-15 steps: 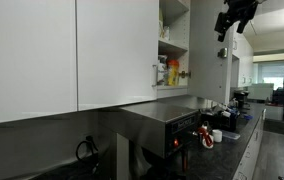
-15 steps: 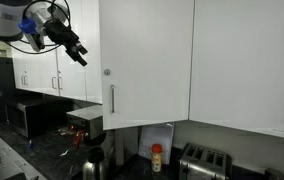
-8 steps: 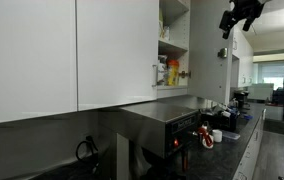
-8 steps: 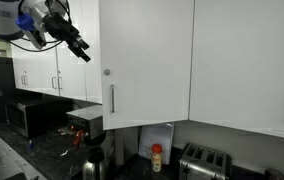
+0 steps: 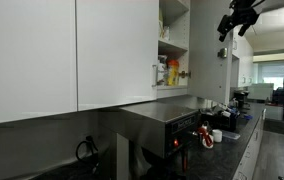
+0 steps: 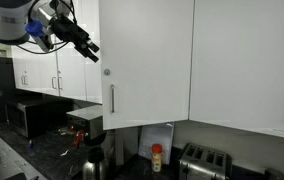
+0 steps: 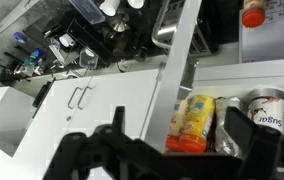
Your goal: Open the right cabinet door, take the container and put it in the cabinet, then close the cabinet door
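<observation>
The right cabinet door [image 6: 147, 60] is glossy white with a silver bar handle [image 6: 112, 98] near its left edge. It stands open: in an exterior view the cabinet [image 5: 174, 40] shows its shelves and yellow items. In the wrist view the door's edge [image 7: 182, 60] runs past a yellow canister [image 7: 190, 120] and the container [image 7: 265, 108], a white-and-silver canister, standing on a shelf inside. My gripper [image 6: 90, 47] is open and empty, high up beside the door's handle-side edge. It also shows in the other exterior view [image 5: 234, 18] and the wrist view [image 7: 177, 118].
A jar with a red lid [image 6: 157, 157] stands on the dark counter under the cabinets, next to a toaster [image 6: 204, 160]. A steel appliance [image 5: 167, 125] and small items sit on the counter [image 5: 232, 140]. More white handled doors [image 6: 54, 75] hang further along.
My gripper has moved a little closer to the door's handle-side edge. The door and the jars have not moved.
</observation>
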